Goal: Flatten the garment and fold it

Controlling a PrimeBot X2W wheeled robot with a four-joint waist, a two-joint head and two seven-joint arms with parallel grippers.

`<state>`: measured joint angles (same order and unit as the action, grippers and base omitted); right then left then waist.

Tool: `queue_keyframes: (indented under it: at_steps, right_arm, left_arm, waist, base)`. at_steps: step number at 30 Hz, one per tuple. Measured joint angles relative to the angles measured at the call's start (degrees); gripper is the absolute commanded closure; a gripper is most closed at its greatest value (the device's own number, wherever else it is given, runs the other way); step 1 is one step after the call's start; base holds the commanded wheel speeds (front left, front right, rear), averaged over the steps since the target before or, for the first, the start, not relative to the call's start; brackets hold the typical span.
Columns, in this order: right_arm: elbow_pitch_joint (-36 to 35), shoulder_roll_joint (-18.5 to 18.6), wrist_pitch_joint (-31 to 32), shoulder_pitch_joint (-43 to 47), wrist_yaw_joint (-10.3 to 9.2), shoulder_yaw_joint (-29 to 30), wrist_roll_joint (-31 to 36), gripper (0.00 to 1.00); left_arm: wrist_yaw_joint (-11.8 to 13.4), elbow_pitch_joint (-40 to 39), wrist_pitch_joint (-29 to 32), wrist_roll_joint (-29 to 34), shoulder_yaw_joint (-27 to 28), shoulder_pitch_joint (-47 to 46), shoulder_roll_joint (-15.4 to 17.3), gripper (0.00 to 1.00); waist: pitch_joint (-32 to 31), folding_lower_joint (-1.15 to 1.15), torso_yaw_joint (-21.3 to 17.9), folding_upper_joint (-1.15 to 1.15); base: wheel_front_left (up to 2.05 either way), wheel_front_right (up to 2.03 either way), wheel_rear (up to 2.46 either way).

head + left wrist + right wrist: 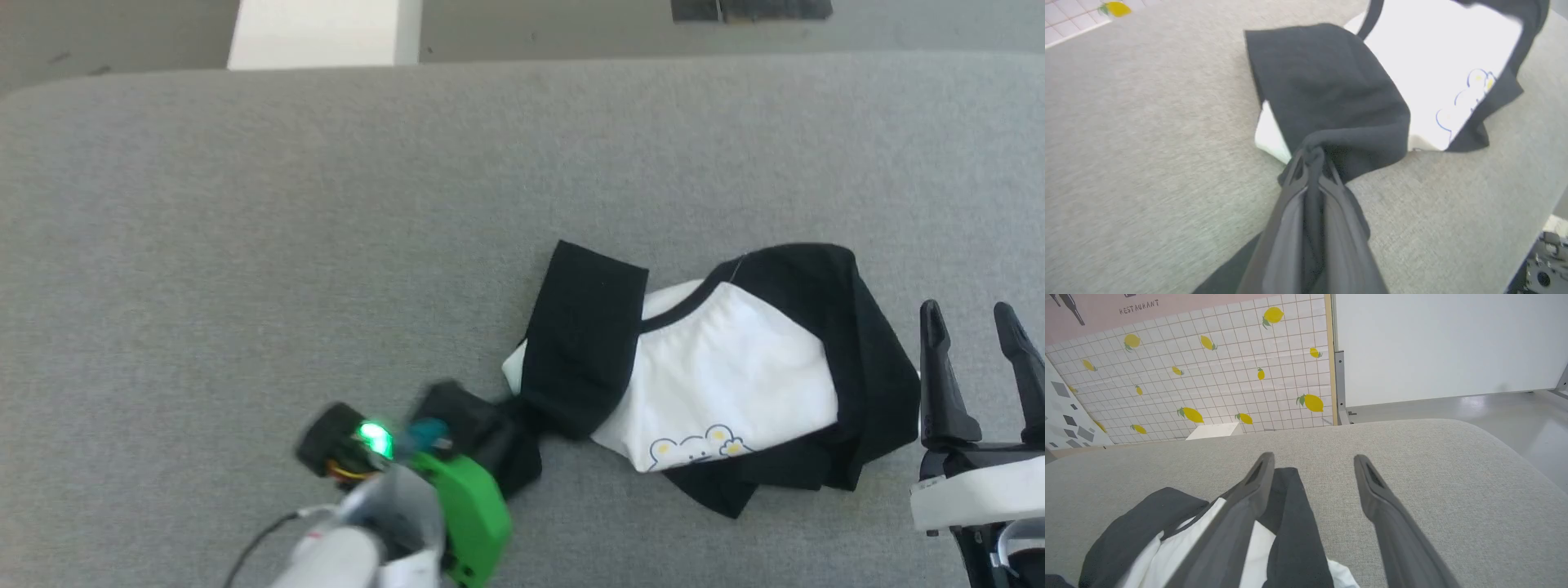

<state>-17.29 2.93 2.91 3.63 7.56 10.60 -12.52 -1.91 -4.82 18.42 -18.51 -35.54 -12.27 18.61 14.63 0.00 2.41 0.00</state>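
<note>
Head view looks down on a grey fabric-covered surface, where the garment lies crumpled right of the middle, toward the robot's side. Its white body faces up, a black neckband curves across it, and a small bear print sits at its near edge. One black sleeve is folded over the garment's left part. The left hand reaches in from the lower left, blurred, with a green light on its wrist, and is clenched on the near end of that sleeve. Left wrist view gives this plainly: the two dark fingers are pressed together with black cloth bunched between their tips. The right hand stands just beside the garment's right edge, released, fingers spread apart and holding nothing. Right wrist view has one finger over the black and white folds, whether touching I cannot tell, and the other above bare surface.
</note>
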Motion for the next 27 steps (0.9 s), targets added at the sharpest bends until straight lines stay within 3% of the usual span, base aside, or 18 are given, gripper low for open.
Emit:
queue_keyframes:
  at_steps: [9, 16, 23, 24, 25, 27]
  right_arm:
    - [0.91, 0.00, -0.23, 2.16, 0.00, -0.02, -0.14, 0.00]
    - [0.90, -0.01, 0.13, 3.57, 0.00, 0.16, -0.20, 0.00]
    - [0.89, -0.01, 1.19, 4.32, 0.00, 0.30, -0.16, 0.00]
    - [0.90, -0.01, 1.21, 4.43, 0.00, 0.37, -0.15, 0.00]
    - [0.92, 0.00, 1.42, 4.63, 0.00, 0.45, -0.13, 0.00]
    - [1.01, -0.01, 1.64, 4.75, 0.00, 0.42, -0.05, 0.00]
  left_arm:
    - [10.02, -15.90, -7.87, -4.44, 15.90, 7.82, 3.93, 1.00]
    - [18.27, -15.68, -17.30, -6.60, 30.60, 19.83, 5.19, 1.00]
    - [19.68, -6.42, -20.78, -10.55, 34.94, 30.73, 3.16, 1.00]
    - [19.68, -5.46, -21.20, -10.95, 34.81, 31.23, 2.72, 0.56]
    - [19.61, -4.31, -21.70, -11.13, 34.50, 31.51, 2.30, 0.00]
    - [19.25, -2.78, -22.64, -11.85, 33.87, 31.33, 1.05, 0.00]
  waist:
    - [-5.54, 0.00, 2.62, 0.00]
    - [-8.58, 0.00, 4.47, 0.00]
    - [-9.12, 0.00, 4.40, 0.00]
    - [-9.11, 0.00, 4.36, 0.00]
    - [-9.13, 0.00, 4.35, 0.00]
    - [-9.16, 0.00, 4.39, 0.00]
  base:
    - [0.00, 0.00, 0.00]
    - [0.00, 0.00, 0.00]
    - [0.00, 0.00, 0.00]
    - [0.00, 0.00, 0.00]
    - [0.00, 0.00, 0.00]
    - [0.00, 0.00, 0.00]
